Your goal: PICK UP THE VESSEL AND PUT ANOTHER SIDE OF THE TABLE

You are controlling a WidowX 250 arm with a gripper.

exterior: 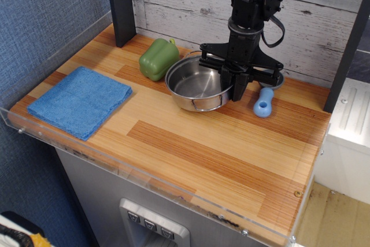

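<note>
The vessel (193,85) is a shiny round steel pot with a wire loop handle facing the front. It sits low over the back middle of the wooden table (191,143), just right of a green pepper. My black gripper (233,88) comes down from above and is shut on the pot's right rim, with one finger inside the pot and one outside. I cannot tell whether the pot's base touches the wood.
A green pepper (157,58) stands close to the pot's left side. A blue-handled grey scoop (265,101) lies just right of the gripper. A blue cloth (81,100) lies at the left front. A black post (120,4) stands at the back left. A clear acrylic rim (144,183) lines the front edge.
</note>
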